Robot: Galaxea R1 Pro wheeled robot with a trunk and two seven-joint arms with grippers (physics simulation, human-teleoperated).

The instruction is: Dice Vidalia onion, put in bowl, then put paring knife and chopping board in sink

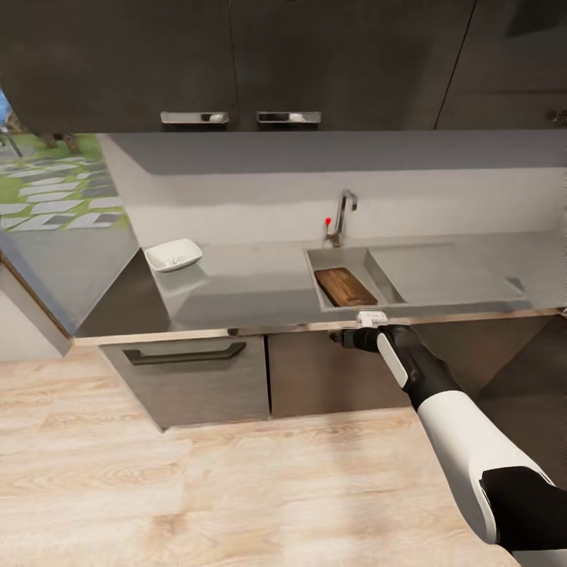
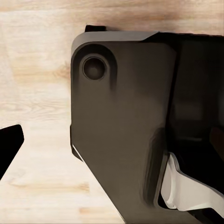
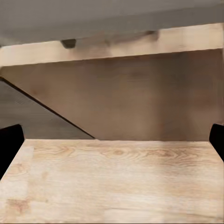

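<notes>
The grey sink [image 1: 386, 276] is set in the grey countertop [image 1: 252, 283], with its chrome tap [image 1: 341, 216] behind it. The dark brown chopping board [image 1: 344, 287] lies inside the basin. The white bowl [image 1: 173, 254] stands on the countertop to the left. My right gripper [image 1: 340, 337] hangs just below the counter's front edge in front of the sink, open and empty, with its fingertips [image 3: 9, 144] spread wide over the floor. My left gripper's fingertip [image 2: 9, 147] shows beside my own dark body; that gripper looks open and empty. The diced onion is in the bowl; the paring knife is out of view.
Dark wall cabinets [image 1: 236, 63] hang over the counter. Base cabinets with a drawer handle [image 1: 185, 353] stand below it. The counter ends at the left, by a window [image 1: 47, 181]. Light wooden floor [image 1: 197, 488] lies in front.
</notes>
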